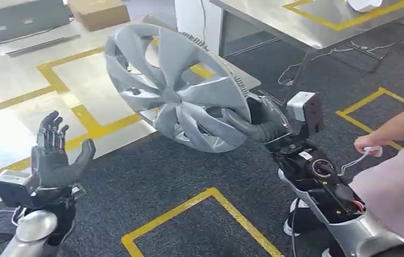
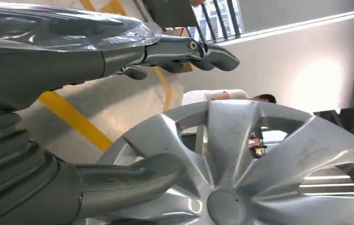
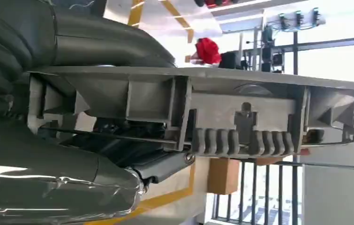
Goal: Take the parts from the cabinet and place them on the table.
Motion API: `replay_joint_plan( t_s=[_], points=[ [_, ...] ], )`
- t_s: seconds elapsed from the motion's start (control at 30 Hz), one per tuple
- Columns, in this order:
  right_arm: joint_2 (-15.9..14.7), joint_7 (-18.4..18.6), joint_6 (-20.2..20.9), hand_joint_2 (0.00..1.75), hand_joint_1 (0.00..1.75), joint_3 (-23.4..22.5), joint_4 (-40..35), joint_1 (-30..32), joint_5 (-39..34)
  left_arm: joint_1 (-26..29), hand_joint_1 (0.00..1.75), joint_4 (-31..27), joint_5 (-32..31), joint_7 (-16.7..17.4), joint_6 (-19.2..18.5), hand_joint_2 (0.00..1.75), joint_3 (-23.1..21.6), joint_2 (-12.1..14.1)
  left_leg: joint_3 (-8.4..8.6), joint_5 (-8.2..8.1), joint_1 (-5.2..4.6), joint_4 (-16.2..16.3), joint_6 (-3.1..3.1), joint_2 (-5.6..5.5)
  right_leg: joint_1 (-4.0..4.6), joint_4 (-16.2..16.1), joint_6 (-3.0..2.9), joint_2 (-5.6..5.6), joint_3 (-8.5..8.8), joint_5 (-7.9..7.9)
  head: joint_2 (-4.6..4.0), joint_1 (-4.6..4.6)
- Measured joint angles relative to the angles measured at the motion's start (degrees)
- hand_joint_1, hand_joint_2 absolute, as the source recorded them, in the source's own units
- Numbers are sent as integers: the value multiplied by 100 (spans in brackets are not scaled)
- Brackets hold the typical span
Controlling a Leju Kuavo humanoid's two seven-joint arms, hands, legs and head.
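My left hand [image 1: 55,155] is raised with its fingers spread and grasps nothing, well apart from the hubcap [image 1: 178,88]. My right hand [image 1: 258,126] grips the hubcap at its rim, thumb on the spoked face, fingers behind. The hubcap hangs tilted in the air above the dark carpet [image 1: 151,182] with yellow tape lines. Beside the hubcap, past my right arm, a person's hand [image 1: 368,145] holds a small white object. Beyond the hubcap stands the metal surface [image 1: 290,24].
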Motion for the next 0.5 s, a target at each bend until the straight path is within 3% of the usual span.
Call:
replay_joint_plan(
  t_s=[0.03, 0.07, 0.13, 0.17, 0.2, 0.23, 0.27, 0.33, 0.4, 0.5],
  points=[
    [-4, 17, 0, 175, 175, -4, -22, 11, 2, -9, 0, 0, -2, -2, 0, 175, 0, -2, -10, -80, 27, 84, -28, -3, -15, -38, -43, 0, 69, -14, 0, 20],
    [-11, 31, -9, 175, 175, -22, -22, 1, 4, -19, 0, 0, -2, -11, 0, 175, 0, -2, -143, -187, 26, 364, -45, -4, -16, -53, -89, -4, 97, -36, 0, -26],
    [-9, 24, -13, 175, 175, -13, -28, 4, 2, -10, 0, 18, -2, -11, 0, 175, 0, -2, -723, -538, 29, 1350, -80, -6, -10, -52, -143, -1, 120, -73, 0, -105],
    [-9, 22, -13, 175, 175, -13, -28, 3, 2, 2, 0, 33, 0, -11, 0, 175, 0, -2, -1026, -639, 29, 1791, -89, -6, 0, -52, -162, 2, 140, -96, 0, -138],
    [-11, 26, -13, 175, 175, -13, -28, 6, 0, 9, 0, 42, 0, -9, 0, 175, 0, -2, -1221, -588, 29, 1990, -88, -6, 4, -51, -166, 11, 171, -127, 0, -149],
    [-9, 39, -13, 175, 175, -9, -28, 14, 2, 13, 0, 53, 0, -9, 0, 175, 0, -2, -1254, -373, 29, 1865, -73, -6, 7, -51, -163, 21, 220, -162, 0, -159],
    [-11, 48, -13, 175, 175, -2, -28, 15, 2, 13, 0, 59, 2, -11, -2, 175, 0, -2, -1147, -42, 27, 1480, -53, -6, 9, -52, -156, 29, 280, -206, 0, -177],
    [-9, 48, -18, 175, 175, 0, -28, -10, 2, 9, 0, 59, 9, -20, -2, 175, 0, -2, -748, 629, 21, 415, 13, -6, 12, -52, -120, 38, 414, -300, 0, -210],
    [-9, 52, -46, 175, 175, 2, -31, -58, 2, 7, 0, 61, 28, -31, 0, 175, 2, -2, -588, 537, -34, 78, 57, -22, 52, -34, -58, 58, 380, -355, 0, -236],
    [-11, 98, -57, 175, 175, 13, -33, -67, 2, 9, 0, 61, 37, -33, -2, 175, 7, 7, -574, 437, -34, 55, 122, -27, 34, -88, 34, 45, 409, -397, 0, -234]
  ],
)
